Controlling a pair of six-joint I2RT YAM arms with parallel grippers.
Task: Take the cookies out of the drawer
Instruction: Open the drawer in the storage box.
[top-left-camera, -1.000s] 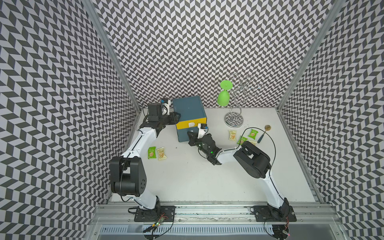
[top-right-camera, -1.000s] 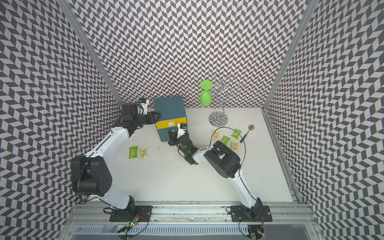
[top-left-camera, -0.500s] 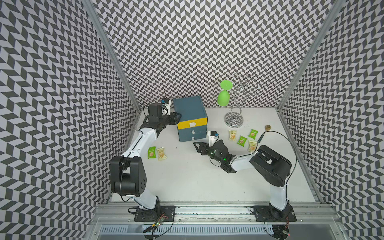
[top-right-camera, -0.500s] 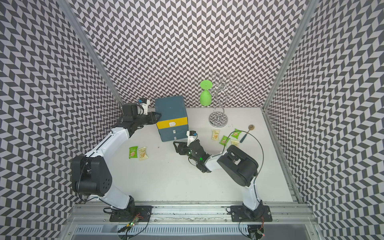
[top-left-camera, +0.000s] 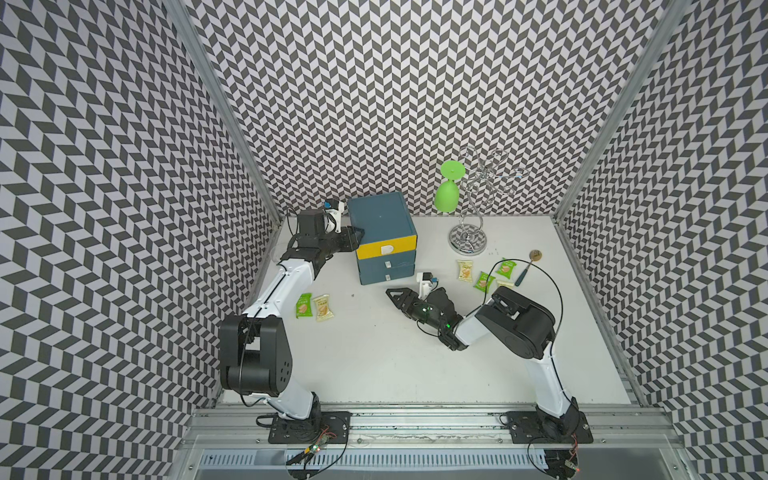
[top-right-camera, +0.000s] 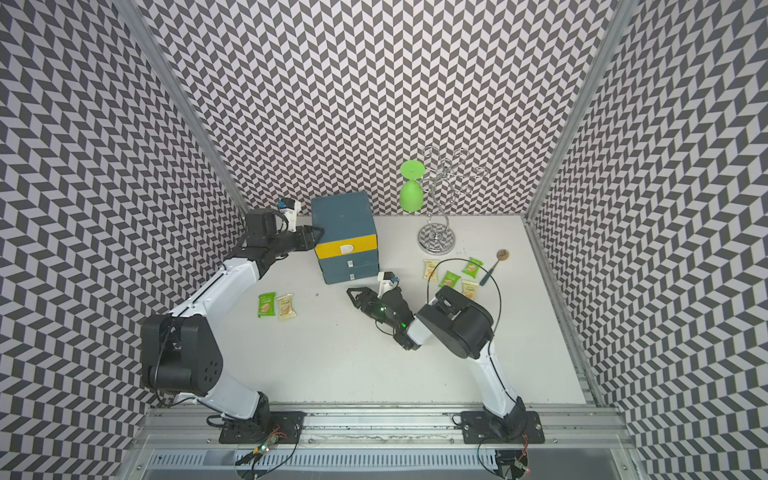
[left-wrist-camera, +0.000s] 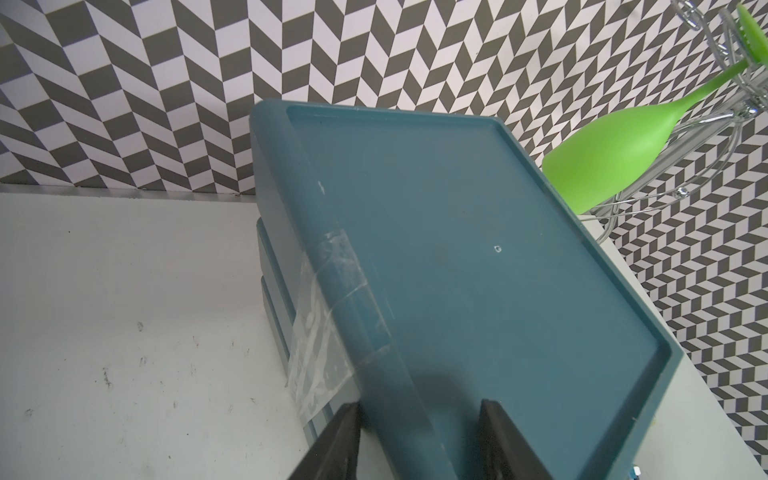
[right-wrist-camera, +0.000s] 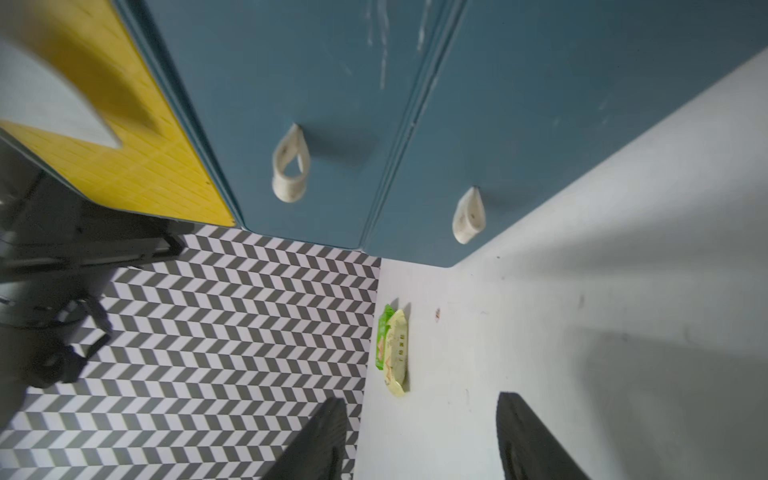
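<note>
The blue drawer cabinet (top-left-camera: 380, 220) stands at the back left with its yellow top drawer (top-left-camera: 386, 249) and both blue drawers (right-wrist-camera: 332, 124) shut. Cookies lie on the table: a green packet (top-left-camera: 304, 305) and a cream packet (top-left-camera: 323, 307) left of the cabinet, and several green and cream packets (top-left-camera: 483, 280) to its right. My left gripper (left-wrist-camera: 419, 403) is shut on the cabinet's upper left edge (left-wrist-camera: 332, 291). My right gripper (top-left-camera: 399, 299) is open and empty, low over the table in front of the drawers (top-right-camera: 353, 266). In the right wrist view, the cream packet (right-wrist-camera: 395, 353) lies beyond the fingertips.
A green glass (top-left-camera: 446, 197) hangs upside down on a chrome rack (top-left-camera: 467, 241) at the back right. A spoon with a blue handle (top-left-camera: 525, 268) lies beside the right-hand packets. Patterned walls close in the table on three sides.
My right gripper has opened and drawn back from the drawer fronts toward the table's front. The left arm has stayed at the cabinet's edge.
</note>
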